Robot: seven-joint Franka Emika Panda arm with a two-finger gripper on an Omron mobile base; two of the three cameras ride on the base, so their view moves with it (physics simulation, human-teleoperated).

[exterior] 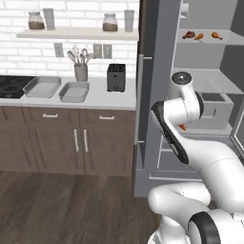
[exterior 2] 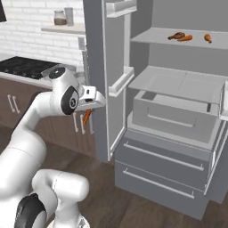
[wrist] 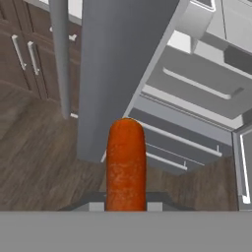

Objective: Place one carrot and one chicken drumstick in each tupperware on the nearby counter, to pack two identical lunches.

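My claw (exterior 2: 87,116) clamped on carrot (wrist: 126,165), orange stick hanging below fingers, mid-air in front of open fridge (exterior 2: 178,111), above wood floor (exterior: 66,205). Step in hand, my guess: carry 1st carrot to trays. 2 tupperware (exterior: 75,92) side by side on worktop (exterior: 95,101), left half, btwn stovetop (exterior: 12,86) & toaster (exterior: 116,77); both look empty. On fridge's upper shelf (exterior 2: 178,42): 2 drumsticks (exterior 2: 177,35) + other carrot. Next: swing left over worktop, lower into nearer tray, release.
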